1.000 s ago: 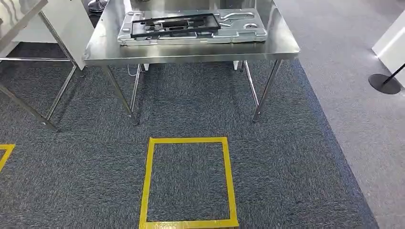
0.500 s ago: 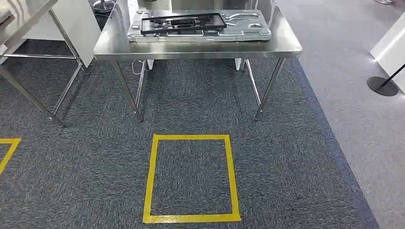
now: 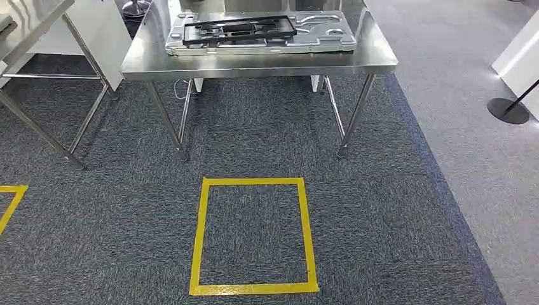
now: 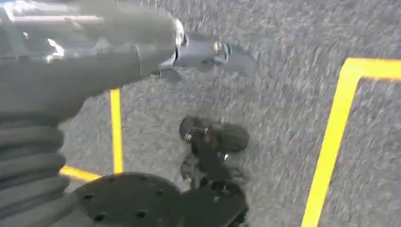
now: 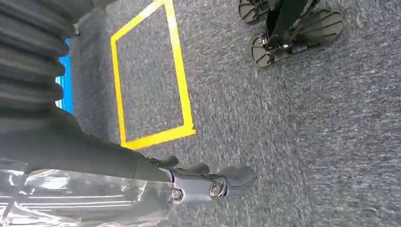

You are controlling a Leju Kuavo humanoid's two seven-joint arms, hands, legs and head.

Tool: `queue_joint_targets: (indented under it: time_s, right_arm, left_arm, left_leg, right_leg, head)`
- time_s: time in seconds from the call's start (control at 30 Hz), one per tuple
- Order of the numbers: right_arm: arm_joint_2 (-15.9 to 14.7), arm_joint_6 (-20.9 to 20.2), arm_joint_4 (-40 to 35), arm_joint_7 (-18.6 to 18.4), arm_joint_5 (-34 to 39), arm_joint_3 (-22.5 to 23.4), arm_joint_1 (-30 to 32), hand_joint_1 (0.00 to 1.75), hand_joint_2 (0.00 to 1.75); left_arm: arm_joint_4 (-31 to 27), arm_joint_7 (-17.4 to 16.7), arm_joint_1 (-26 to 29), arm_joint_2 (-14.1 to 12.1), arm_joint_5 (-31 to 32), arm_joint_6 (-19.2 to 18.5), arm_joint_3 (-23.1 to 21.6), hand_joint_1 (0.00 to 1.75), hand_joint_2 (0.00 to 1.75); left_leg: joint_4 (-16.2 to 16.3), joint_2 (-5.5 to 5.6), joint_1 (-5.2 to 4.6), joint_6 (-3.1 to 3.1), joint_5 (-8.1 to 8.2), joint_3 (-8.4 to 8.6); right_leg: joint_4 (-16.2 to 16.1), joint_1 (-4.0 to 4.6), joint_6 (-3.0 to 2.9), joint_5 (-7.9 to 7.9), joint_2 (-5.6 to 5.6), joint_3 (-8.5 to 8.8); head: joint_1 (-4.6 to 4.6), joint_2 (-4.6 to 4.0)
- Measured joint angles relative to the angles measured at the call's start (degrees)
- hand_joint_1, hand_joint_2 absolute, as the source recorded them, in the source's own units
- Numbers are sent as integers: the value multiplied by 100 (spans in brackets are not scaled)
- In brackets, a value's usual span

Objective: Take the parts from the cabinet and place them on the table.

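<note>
On the steel table (image 3: 254,65) ahead lies a flat silver metal panel (image 3: 330,33) with a black frame part (image 3: 238,28) on top of it. Both arms hang at my sides over the carpet. In the left wrist view my left hand (image 4: 203,52) has its fingers stretched out with nothing between them. My right hand (image 5: 208,187) looks the same, fingers straight above the carpet. A glossy, reflective surface lies close by each thumb; I cannot tell what it is.
A yellow taped square (image 3: 200,235) marks the dark carpet between me and the table. A second steel table (image 3: 32,19) stands at the left, with a yellow tape corner (image 3: 9,203) near it. A black stanchion base (image 3: 508,111) and a white panel (image 3: 518,60) stand at the right.
The whole picture has shifted only slightly: the table and the yellow square sit a little higher. The parts on the table stay put.
</note>
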State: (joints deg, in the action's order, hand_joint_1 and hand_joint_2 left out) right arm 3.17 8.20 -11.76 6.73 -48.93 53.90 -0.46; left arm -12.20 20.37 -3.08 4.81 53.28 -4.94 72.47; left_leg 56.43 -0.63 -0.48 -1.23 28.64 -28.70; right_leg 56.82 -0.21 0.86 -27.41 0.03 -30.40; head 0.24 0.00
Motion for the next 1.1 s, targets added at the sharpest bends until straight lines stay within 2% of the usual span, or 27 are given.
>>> queue_joint_targets:
  time_s: [0.07,0.1,0.53,1.1]
  right_arm:
    - [-15,-39,-15,-15,183,-146,21,0,175]
    - [-22,-61,-24,-17,269,-219,34,0,0]
    - [-98,-231,-221,-192,1402,-1360,209,0,0]
    - [-170,-509,-573,-413,3051,-3185,485,0,0]
  left_arm:
    - [-7,-72,34,-7,-196,26,-200,0,175]
    - [-13,-109,54,-13,-291,39,-308,0,0]
    - [-207,-576,305,-122,-1522,159,-1902,0,0]
    - [-538,-1257,684,-260,-3322,306,-4328,0,0]
  left_leg:
    - [0,0,-1,1,-1,0]
    - [0,0,-1,1,-1,0]
    - [6,0,-5,0,-1,-1]
    - [6,0,-5,0,-1,0]
  right_leg:
    - [1,2,0,1,0,0]
    - [1,2,-1,2,0,1]
    - [0,2,2,5,0,3]
    - [0,2,2,6,0,3]
  head:
    - [0,0]
    - [0,0]
    - [0,0]
    - [0,0]
